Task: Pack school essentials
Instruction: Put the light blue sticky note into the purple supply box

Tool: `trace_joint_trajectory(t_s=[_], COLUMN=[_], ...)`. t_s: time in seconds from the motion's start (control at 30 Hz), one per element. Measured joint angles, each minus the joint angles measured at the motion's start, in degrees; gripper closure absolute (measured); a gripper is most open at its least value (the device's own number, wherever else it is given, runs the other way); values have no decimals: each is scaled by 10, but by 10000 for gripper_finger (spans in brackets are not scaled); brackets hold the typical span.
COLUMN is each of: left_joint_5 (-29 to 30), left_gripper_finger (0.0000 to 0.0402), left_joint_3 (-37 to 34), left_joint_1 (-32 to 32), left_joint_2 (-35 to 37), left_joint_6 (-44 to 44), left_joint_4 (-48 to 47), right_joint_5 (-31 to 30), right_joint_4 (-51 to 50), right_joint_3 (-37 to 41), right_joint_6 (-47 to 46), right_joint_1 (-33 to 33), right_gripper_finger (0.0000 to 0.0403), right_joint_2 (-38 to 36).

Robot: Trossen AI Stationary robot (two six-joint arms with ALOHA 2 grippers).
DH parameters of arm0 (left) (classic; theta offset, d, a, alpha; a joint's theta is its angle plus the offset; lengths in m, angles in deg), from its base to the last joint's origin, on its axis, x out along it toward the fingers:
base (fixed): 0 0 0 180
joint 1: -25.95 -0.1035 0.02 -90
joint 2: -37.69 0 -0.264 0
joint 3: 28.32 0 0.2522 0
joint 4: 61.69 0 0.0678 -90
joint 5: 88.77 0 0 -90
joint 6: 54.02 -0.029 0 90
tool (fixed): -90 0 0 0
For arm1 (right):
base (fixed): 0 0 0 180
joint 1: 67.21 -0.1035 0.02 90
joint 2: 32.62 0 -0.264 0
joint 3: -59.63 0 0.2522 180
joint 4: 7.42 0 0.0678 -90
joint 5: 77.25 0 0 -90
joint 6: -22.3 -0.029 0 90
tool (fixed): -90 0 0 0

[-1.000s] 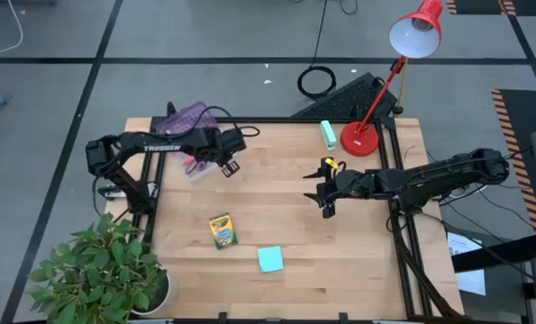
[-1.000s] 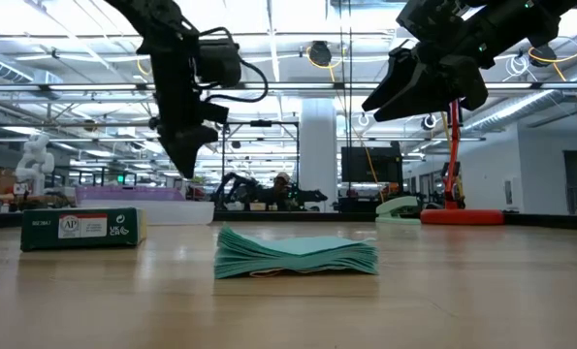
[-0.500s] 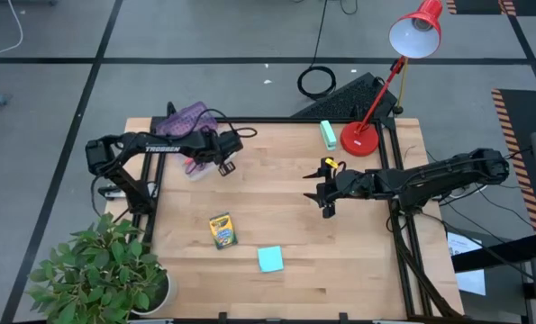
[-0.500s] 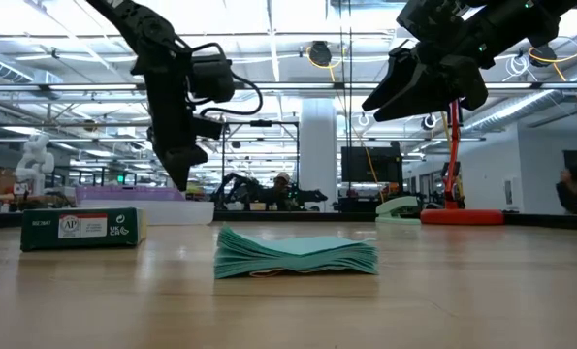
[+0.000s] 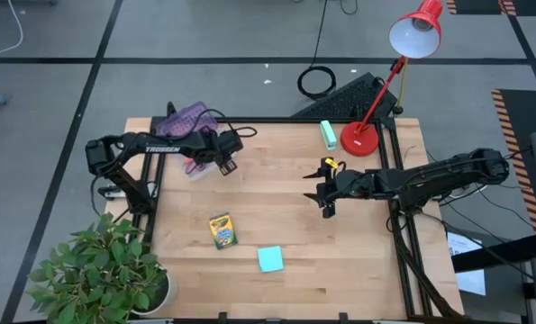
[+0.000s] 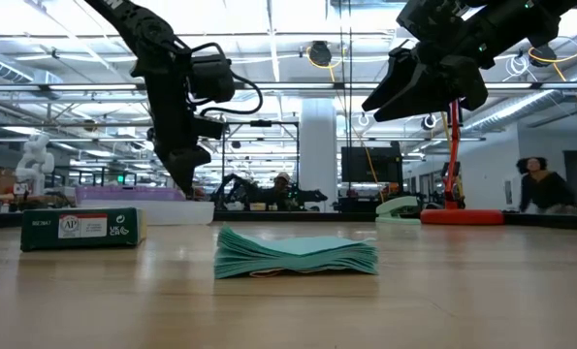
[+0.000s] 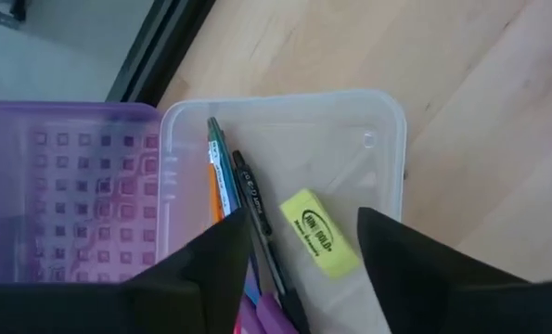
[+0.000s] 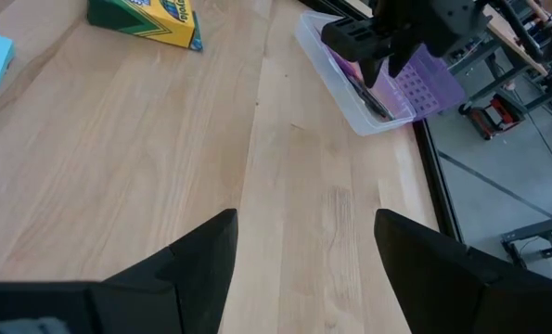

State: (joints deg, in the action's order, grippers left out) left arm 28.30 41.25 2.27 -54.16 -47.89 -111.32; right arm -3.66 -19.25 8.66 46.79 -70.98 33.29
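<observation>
Orange pencil [image 7: 216, 193] & black pen [image 7: 254, 206] lie parallel, lengthwise in clear tray [image 7: 387, 148].

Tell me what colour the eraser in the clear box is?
Yellow. The eraser shows best in the left wrist view.

Clear case [image 7: 387, 148] with purple grid-patterned lid [image 7: 67, 199]; yellow eraser [image 7: 319, 233] with black print; orange pencil [image 7: 216, 193]; light-blue sticky-note pad [image 5: 269, 259]; red desk lamp [image 5: 403, 54].

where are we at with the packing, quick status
Left end effector open over clear case; eraser and pens inside. Right end effector open, hovering mid-table. Crayon box and sticky-note pad unpacked. Nothing in the way.
</observation>
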Motion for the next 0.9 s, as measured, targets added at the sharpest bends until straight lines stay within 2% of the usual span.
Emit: trace_joint_trajectory(t_s=[0.13,0.27,0.43,0.6,0.73,0.83,0.9], left_joint_5=[2,2,2,15,8,-35,-56], left_gripper_finger=[176,176,196,224,241,251,256], left_joint_3=[8,34,76,98,99,99,99], left_joint_1=[11,34,96,177,236,274,300], left_joint_2=[0,0,0,0,0,0,0], left_joint_6=[37,89,105,108,93,67,61], left_joint_4=[-5,-15,-18,1,49,79,98], right_joint_5=[0,0,0,3,58,111,118], right_joint_4=[0,0,-4,-33,-44,-25,-11], right_joint_3=[0,0,0,0,0,0,0], right_joint_6=[-1,-5,-49,-134,-186,-214,-228], right_joint_1=[0,0,0,-14,-33,-59,-82], right_gripper_finger=[151,151,151,151,151,151,151], right_joint_2=[0,0,0,0,0,0,0])
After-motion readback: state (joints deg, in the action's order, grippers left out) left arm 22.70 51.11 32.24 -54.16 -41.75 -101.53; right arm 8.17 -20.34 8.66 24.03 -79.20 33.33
